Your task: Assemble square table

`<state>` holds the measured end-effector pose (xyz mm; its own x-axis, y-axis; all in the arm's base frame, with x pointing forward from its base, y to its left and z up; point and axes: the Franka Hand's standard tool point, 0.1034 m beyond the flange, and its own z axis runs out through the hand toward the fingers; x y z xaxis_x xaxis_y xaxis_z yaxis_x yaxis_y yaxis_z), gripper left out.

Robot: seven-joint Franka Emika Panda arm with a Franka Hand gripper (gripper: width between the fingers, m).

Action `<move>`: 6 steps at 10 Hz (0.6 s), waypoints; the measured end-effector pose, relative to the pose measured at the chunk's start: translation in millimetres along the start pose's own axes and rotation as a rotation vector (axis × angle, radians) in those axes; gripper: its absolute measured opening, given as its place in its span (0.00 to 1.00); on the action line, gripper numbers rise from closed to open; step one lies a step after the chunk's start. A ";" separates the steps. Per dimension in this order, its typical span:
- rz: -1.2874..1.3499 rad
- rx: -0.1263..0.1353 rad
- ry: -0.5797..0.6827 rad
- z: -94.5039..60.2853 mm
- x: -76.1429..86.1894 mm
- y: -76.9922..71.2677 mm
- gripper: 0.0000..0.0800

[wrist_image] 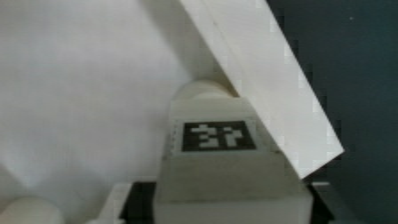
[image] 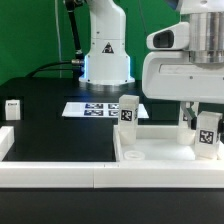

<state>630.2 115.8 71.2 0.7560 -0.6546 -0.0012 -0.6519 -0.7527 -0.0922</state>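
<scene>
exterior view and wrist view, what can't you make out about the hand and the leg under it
hand: open or shut unclear; exterior view, the fingertips show only small, on either side of the leg; wrist view's edge cuts them off
leg's far end: wrist view, the panel's rim crosses it
leg's tag: blurred in wrist view

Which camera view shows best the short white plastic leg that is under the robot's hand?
The wrist view: the short white plastic leg fills the frame centre and its black-and-white tag is large. The exterior view shows this leg small, under the hand, at the exterior view's right.
</scene>
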 end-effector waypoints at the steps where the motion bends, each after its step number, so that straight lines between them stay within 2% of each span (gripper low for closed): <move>1: 0.175 0.006 -0.006 -0.6 -0.7 0.8 0.36; 4: 0.613 0.042 -0.054 -1.7 -1.0 3.7 0.36; 5: 0.781 0.068 -0.071 1.2 0.8 4.2 0.36; 6: 0.925 0.081 -0.091 1.7 0.6 3.6 0.36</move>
<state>628.4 112.9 69.2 -0.0581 -0.9807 -0.1867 -0.9936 0.0749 -0.0843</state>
